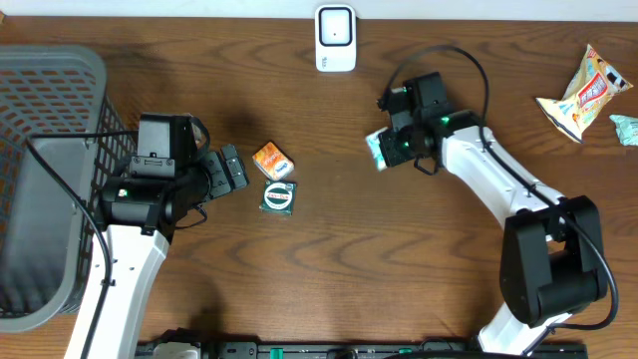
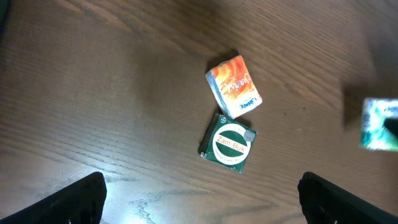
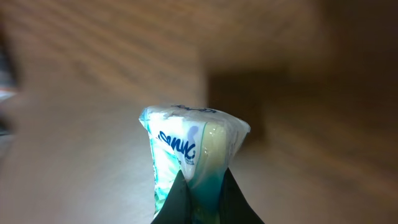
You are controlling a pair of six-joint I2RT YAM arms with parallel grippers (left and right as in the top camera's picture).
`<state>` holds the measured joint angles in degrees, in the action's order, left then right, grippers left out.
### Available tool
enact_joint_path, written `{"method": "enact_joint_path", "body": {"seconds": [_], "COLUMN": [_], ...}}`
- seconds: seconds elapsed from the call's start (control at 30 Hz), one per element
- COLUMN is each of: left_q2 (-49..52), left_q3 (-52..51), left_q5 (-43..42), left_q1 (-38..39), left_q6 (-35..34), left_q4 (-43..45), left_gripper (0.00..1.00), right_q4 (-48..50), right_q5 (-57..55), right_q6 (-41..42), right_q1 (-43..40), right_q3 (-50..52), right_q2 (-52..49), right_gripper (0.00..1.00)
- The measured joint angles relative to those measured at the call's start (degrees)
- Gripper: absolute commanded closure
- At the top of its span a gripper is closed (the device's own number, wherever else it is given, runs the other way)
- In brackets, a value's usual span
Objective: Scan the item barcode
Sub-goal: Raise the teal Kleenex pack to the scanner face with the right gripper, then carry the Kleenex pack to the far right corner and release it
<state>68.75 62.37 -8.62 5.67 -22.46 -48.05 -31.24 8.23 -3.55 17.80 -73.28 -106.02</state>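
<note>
Over the middle of the table (image 1: 399,259), short of the scanner (image 1: 336,38), the right gripper (image 1: 392,148) pinches a white-and-teal packet (image 1: 376,150). The left gripper (image 1: 233,170) hangs spread wide by an orange packet (image 1: 272,160) and a green box (image 1: 278,196), mid-table.

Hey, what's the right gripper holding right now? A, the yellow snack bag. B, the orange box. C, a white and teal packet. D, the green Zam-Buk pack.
C: the right gripper is pinched shut on the white and teal packet, while the orange box, green Zam-Buk pack and yellow snack bag lie on the table.
</note>
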Motion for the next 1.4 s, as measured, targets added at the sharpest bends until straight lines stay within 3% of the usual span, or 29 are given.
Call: {"method": "enact_joint_path", "body": {"seconds": [0.2,0.43,0.63,0.9,1.13,1.4], "left_q2": [0.0,0.0,0.0,0.0,0.0,0.0], "left_q3": [0.0,0.0,0.0,0.0,0.0,0.0], "left_q5": [0.0,0.02,0.02,0.0,0.0,0.0], "left_q1": [0.0,0.0,0.0,0.0,0.0,0.0], "left_q6": [0.0,0.0,0.0,0.0,0.0,-0.02], "left_q4": [0.02,0.0,0.02,-0.02,-0.02,0.02], "left_gripper": [0.02,0.02,0.02,0.02,0.03,0.02], "right_q4": [7.28,10.05,3.3,-8.31,2.32,14.38], "right_q5": [-12.22,-13.77,-10.91,-14.82,-27.04,-32.76], "right_q6": [-6.95,-8.83,-9.09,-15.23,-26.43,-33.88], "right_q1": [3.85,4.57,4.28,4.31,4.87,7.54], "right_q3": [-0.28,-6.62,-24.2,-54.25,-59.71,-59.87], "right_q2": [0.0,-0.11,-4.57,-22.86,-33.35,-36.13], "right_gripper": [0.99,0.99,0.99,0.99,0.99,0.99]}}
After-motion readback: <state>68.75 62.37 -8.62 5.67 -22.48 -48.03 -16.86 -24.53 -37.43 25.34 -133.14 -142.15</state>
